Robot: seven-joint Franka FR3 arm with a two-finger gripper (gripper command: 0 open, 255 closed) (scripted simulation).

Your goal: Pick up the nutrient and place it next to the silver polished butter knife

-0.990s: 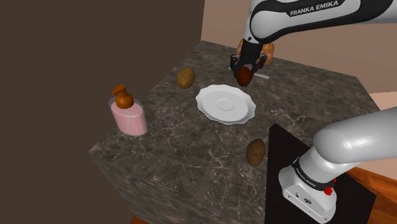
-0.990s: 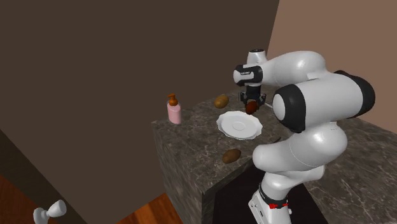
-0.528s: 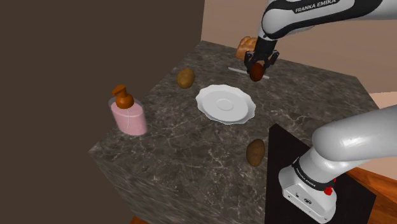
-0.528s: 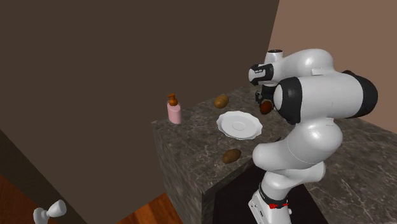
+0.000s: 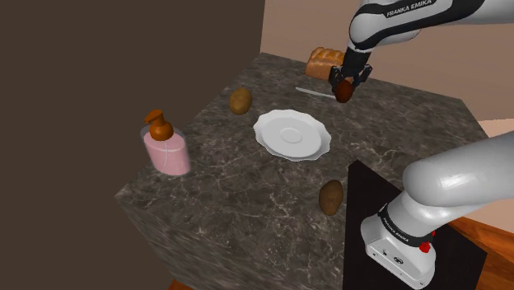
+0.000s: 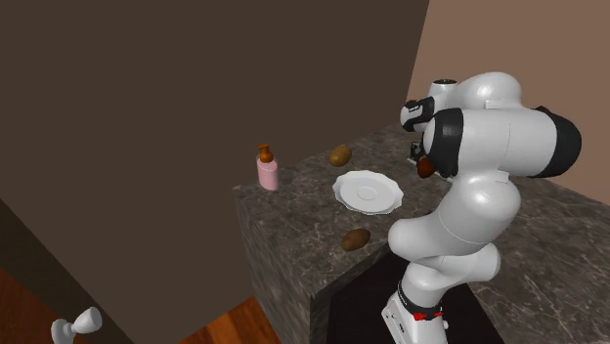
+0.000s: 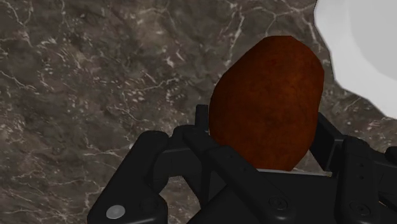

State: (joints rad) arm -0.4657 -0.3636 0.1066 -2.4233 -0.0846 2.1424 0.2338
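A reddish-brown oval nutrient (image 5: 343, 91) hangs just above the dark marble counter (image 5: 247, 189), and my black gripper (image 5: 345, 83) is shut on it. In the wrist view the nutrient (image 7: 267, 95) sits clasped between the two fingers (image 7: 202, 122). The thin silver butter knife (image 5: 313, 91) lies on the counter right beside it, toward the shoulder view's left. In the second exterior view the nutrient (image 6: 424, 168) peeks out from behind the arm's white elbow.
A white plate (image 5: 291, 134) lies mid-counter, its rim (image 7: 362, 44) close to the gripper. Two brown potatoes (image 5: 240, 100) (image 5: 331, 197), a pink soap bottle (image 5: 165, 147) and a bread loaf (image 5: 324, 59) stand around. The counter's far edge runs behind the loaf.
The gripper, still shut on the nutrient, has moved toward the shoulder view's right, crossing from the plate's side to the far end of the knife, and sits slightly lower.
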